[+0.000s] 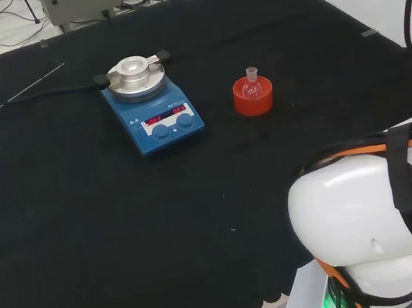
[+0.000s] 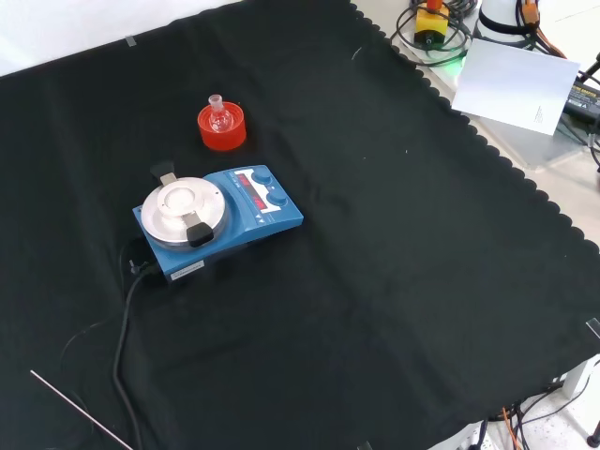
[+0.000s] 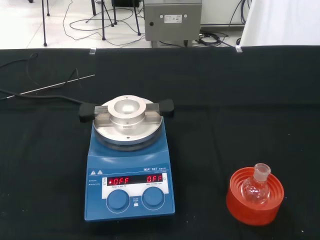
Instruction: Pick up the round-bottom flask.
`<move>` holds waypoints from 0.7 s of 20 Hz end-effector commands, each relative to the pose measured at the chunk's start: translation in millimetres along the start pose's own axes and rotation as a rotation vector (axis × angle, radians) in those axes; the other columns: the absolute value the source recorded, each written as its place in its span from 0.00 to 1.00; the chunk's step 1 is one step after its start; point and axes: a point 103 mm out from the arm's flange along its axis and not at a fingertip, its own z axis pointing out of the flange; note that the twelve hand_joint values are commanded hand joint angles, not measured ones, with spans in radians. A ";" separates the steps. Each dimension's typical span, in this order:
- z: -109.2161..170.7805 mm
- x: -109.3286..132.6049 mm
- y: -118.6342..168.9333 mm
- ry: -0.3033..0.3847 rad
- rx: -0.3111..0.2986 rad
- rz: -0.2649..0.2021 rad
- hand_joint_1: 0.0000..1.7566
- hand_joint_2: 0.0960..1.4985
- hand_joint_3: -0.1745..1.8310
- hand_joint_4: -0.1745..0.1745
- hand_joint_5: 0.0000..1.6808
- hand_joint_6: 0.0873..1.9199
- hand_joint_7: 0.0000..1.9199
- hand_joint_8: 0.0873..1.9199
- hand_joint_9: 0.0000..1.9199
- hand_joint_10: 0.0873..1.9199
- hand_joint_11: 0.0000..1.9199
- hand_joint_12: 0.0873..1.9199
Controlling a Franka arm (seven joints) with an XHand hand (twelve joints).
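A small clear round-bottom flask sits upright in a red ribbed ring stand on the black cloth, to the right of the blue hotplate in the head view. In the front view the flask and its stand lie above the hotplate. The wrist view has the flask resting in the stand, neck up, with nothing touching it.
A blue hotplate stirrer with a round metal block on top stands beside the stand; its cable trails over the cloth. A thin metal rod lies at the far left in the head view. The arm's white link fills the lower right.
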 end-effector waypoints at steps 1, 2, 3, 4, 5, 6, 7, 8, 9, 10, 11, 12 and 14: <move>-69.4 33.5 -54.2 -0.063 -0.059 -0.044 0.08 0.75 0.33 0.57 0.17 0.00 0.04 0.22 0.08 0.27 0.00 0.55; -73.7 34.6 -57.4 -0.064 -0.060 -0.046 0.04 0.80 0.30 0.59 0.15 0.00 0.04 0.20 0.07 0.26 0.00 0.54; -74.7 34.4 -57.9 -0.065 -0.061 -0.045 0.02 0.82 0.28 0.60 0.15 0.00 0.03 0.19 0.06 0.25 0.00 0.53; -74.8 33.8 -57.7 -0.067 -0.061 -0.045 0.01 0.84 0.27 0.61 0.14 0.00 0.03 0.18 0.06 0.25 0.00 0.53; -74.4 33.0 -57.0 -0.064 -0.059 -0.044 0.00 0.84 0.26 0.61 0.14 0.00 0.04 0.18 0.06 0.24 0.00 0.52; -74.1 33.1 -56.6 -0.067 -0.057 -0.044 0.00 0.85 0.26 0.61 0.14 0.00 0.04 0.18 0.06 0.24 0.00 0.52; -73.8 33.7 -56.1 -0.069 -0.056 -0.044 0.00 0.85 0.26 0.61 0.14 0.00 0.04 0.18 0.06 0.24 0.00 0.52; -73.4 34.2 -55.7 -0.070 -0.055 -0.044 0.00 0.85 0.26 0.61 0.14 0.00 0.04 0.18 0.06 0.24 0.00 0.52; -73.0 34.7 -54.8 -0.070 -0.052 -0.044 0.00 0.85 0.26 0.61 0.14 0.00 0.04 0.18 0.06 0.24 0.00 0.52; -72.0 34.9 -53.7 -0.070 -0.050 -0.042 0.00 0.85 0.26 0.61 0.14 0.00 0.04 0.18 0.06 0.24 0.00 0.52; -70.9 34.9 -52.7 -0.070 -0.047 -0.041 0.00 0.85 0.26 0.61 0.14 0.00 0.04 0.18 0.06 0.24 0.00 0.52; -69.5 34.7 -51.2 -0.069 -0.043 -0.038 0.00 0.85 0.26 0.61 0.14 0.00 0.04 0.18 0.06 0.24 0.00 0.52; -67.0 34.5 -48.4 -0.069 -0.038 -0.034 0.00 0.85 0.25 0.61 0.14 0.00 0.04 0.18 0.06 0.24 0.00 0.52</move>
